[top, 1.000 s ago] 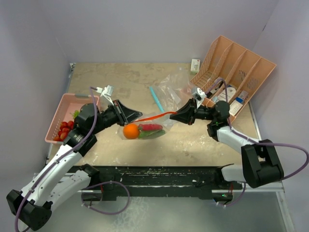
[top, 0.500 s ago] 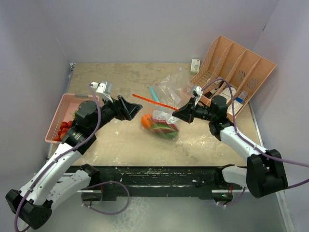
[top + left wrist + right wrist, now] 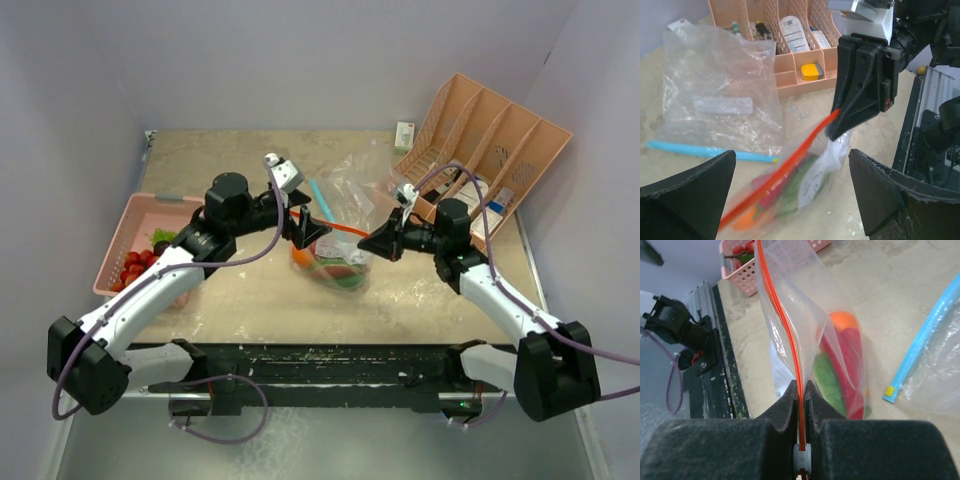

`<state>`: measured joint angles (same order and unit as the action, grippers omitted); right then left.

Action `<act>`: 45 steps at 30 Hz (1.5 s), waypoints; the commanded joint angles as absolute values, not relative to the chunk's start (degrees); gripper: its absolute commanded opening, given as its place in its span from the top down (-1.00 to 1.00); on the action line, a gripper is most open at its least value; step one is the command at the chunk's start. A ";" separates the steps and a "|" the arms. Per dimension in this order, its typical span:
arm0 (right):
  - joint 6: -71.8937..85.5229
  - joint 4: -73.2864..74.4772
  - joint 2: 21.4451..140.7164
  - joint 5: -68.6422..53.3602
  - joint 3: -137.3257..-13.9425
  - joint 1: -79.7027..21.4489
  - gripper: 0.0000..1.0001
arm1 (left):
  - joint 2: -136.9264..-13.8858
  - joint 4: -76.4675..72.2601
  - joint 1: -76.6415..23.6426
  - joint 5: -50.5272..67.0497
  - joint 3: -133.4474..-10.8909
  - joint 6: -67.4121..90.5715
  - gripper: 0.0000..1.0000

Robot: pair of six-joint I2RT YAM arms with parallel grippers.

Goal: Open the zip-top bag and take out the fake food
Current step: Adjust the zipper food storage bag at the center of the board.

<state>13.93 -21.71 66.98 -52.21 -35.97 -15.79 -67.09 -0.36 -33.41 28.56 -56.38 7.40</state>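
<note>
From above, the zip-top bag [image 3: 340, 262] sits mid-surface between the arms. The right pincer [image 3: 378, 243] grips one end of its red zip strip [image 3: 345, 232], and the left pincer [image 3: 314, 230] is at the other end. The fake food [image 3: 303, 252] is bunched inside the bag. A few strawberries [image 3: 130, 268] lie in the pink basket [image 3: 140, 212] on the left.

The left wrist view shows its own fingers spread wide and holding nothing, with the strip running between them. A second, flat bag [image 3: 720, 95] lies near an organizer [image 3: 790, 75].

The right wrist view shows its fingers pressed together on the strip. Below the strip the bag's walls bulge around an orange piece [image 3: 842, 320], a red piece and a green piece. I cannot tell whether the seal has parted anywhere.

My read is an early stage — one end of the strip is held, the other is not yet gripped, and the seal has to be parted before any of this bag's food can come out.
</note>
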 commanded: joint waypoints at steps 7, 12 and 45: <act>15.39 -21.35 63.69 -53.71 -35.61 -19.86 1.00 | -82.07 17.91 -33.90 44.90 -77.59 -11.65 -0.95; 13.66 -17.81 62.35 -52.05 -37.29 -20.04 1.00 | -84.63 25.41 -35.40 47.86 -80.02 -17.06 -0.84; 18.02 -27.76 51.81 -52.82 -32.46 -20.04 -0.15 | -74.50 13.22 -39.93 43.32 -70.55 -8.82 1.00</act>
